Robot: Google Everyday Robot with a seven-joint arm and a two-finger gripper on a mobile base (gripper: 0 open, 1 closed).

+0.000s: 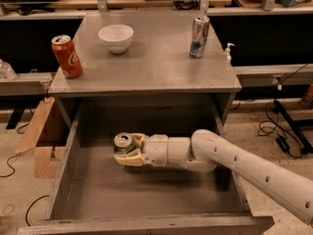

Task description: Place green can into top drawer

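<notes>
The green can (122,143), with its silver top and pull-tab up, stands upright inside the open top drawer (146,195), left of the drawer's middle. My gripper (128,150) reaches in from the right on the white arm. Its pale fingers (128,159) are opening around the can's sides. The can's lower part is hidden by the fingers, so I cannot tell whether it rests on the drawer bottom.
On the table top (156,67) stand a red cola can (67,56) at the left edge, a white bowl (116,37) at the back and a slim silver-blue can (199,36) at the right. Cardboard (41,131) leans left of the drawer.
</notes>
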